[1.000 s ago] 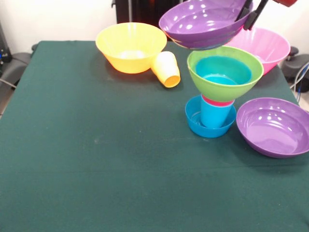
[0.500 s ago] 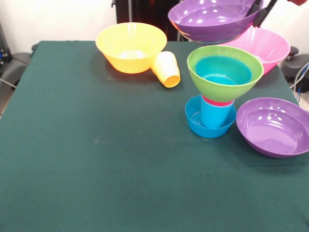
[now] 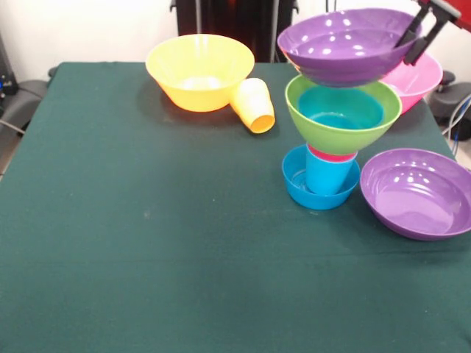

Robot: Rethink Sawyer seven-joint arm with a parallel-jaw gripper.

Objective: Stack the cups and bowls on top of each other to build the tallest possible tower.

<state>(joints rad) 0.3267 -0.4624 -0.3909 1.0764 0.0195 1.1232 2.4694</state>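
The tower stands right of centre: a small blue bowl point(image 3: 297, 188) holds an upright blue cup point(image 3: 327, 176), with a red cup point(image 3: 329, 155) showing as a rim above it. On top sits the lime green bowl point(image 3: 343, 131) with a second blue bowl point(image 3: 340, 109) nested inside. My gripper point(image 3: 412, 45) is shut on the right rim of a purple bowl point(image 3: 346, 45). That bowl hangs slightly tilted just above the green bowl's far edge; I cannot tell if they touch. A yellow-orange cup point(image 3: 254, 104) lies on its side beside the orange-yellow bowl point(image 3: 200, 70).
A pink bowl point(image 3: 421, 79) sits behind the tower at the far right, partly hidden by the held bowl. Another purple bowl point(image 3: 416, 193) rests on the green cloth right of the tower's base. Cables and dark equipment show past both table sides.
My gripper has carried the purple bowl to the right and lower, from up left of the tower to just over the green bowl. Everything on the table has stayed put.
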